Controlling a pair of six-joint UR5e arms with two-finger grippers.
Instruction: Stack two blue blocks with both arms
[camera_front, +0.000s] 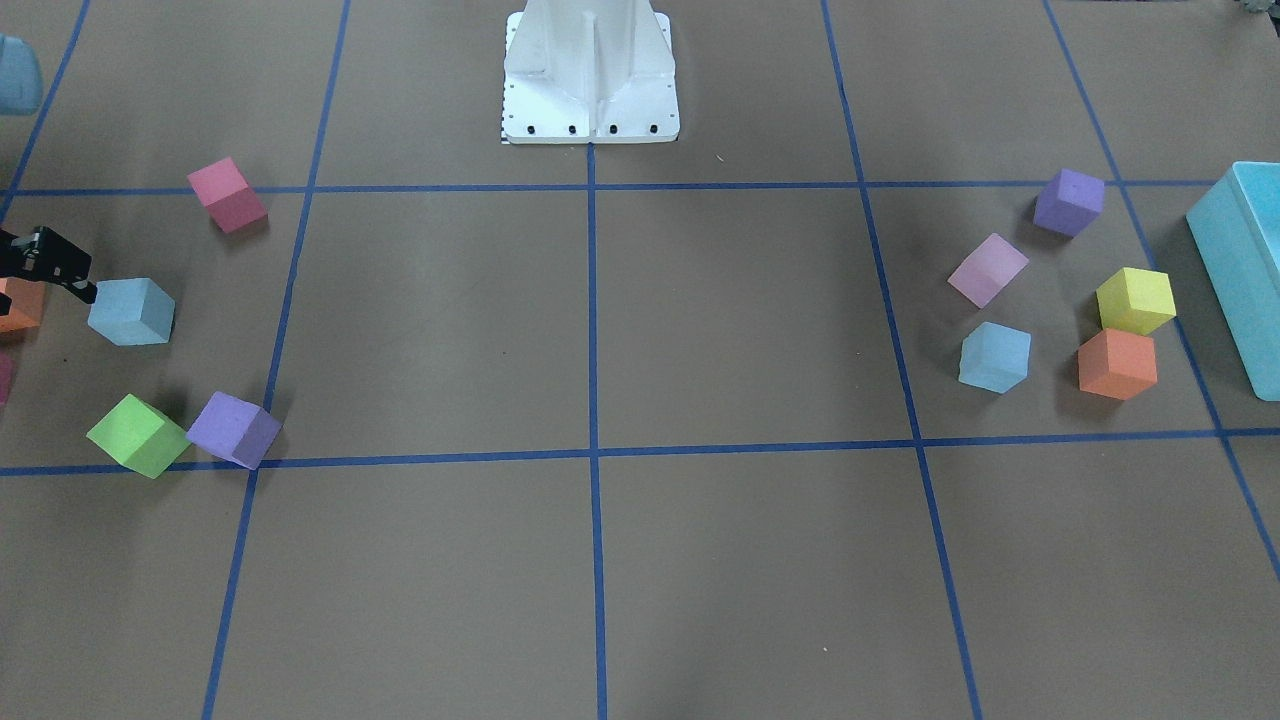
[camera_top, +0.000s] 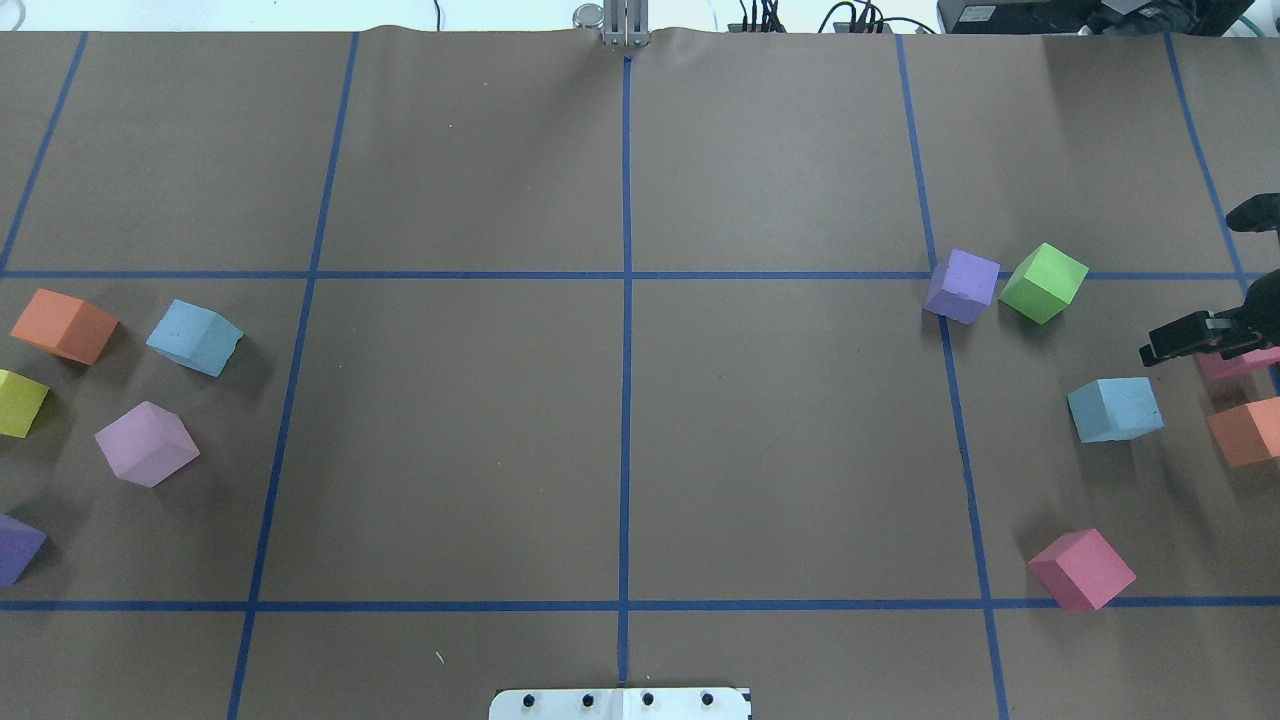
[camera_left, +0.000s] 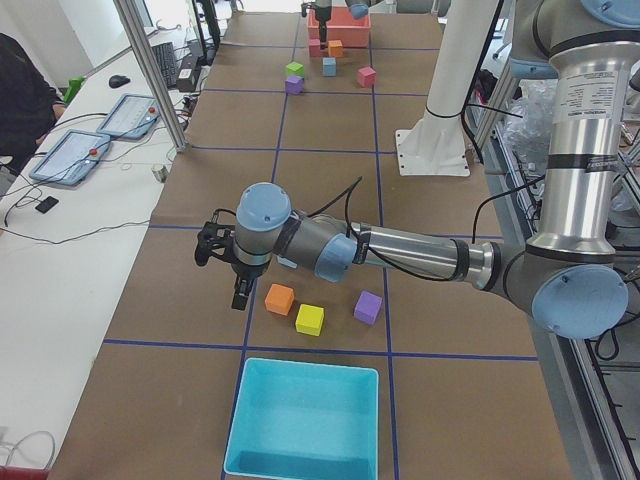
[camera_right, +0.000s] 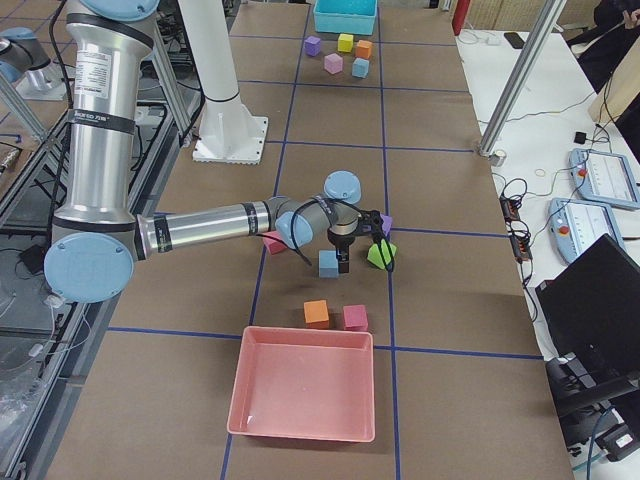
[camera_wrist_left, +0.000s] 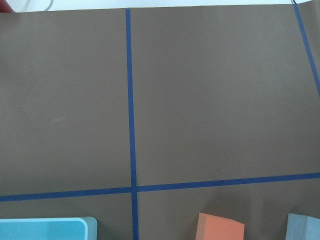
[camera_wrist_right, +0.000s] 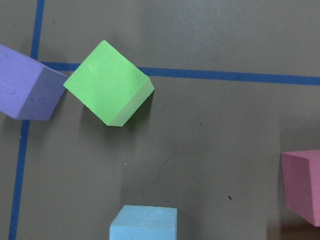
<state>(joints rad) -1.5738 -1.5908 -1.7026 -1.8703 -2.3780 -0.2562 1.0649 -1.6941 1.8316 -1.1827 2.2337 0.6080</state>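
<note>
One sky-blue block lies on the right side of the table; it also shows in the front view, the right side view and at the bottom of the right wrist view. My right gripper hovers open just beside and above it, one finger next to the block. The other blue block lies on the left side. My left gripper shows only in the left side view, near the orange cube; it is open.
Green, purple, pink and orange cubes ring the right blue block. Orange, yellow, lilac and purple cubes lie by the left one. A teal box and a pink tray stand at the table's ends.
</note>
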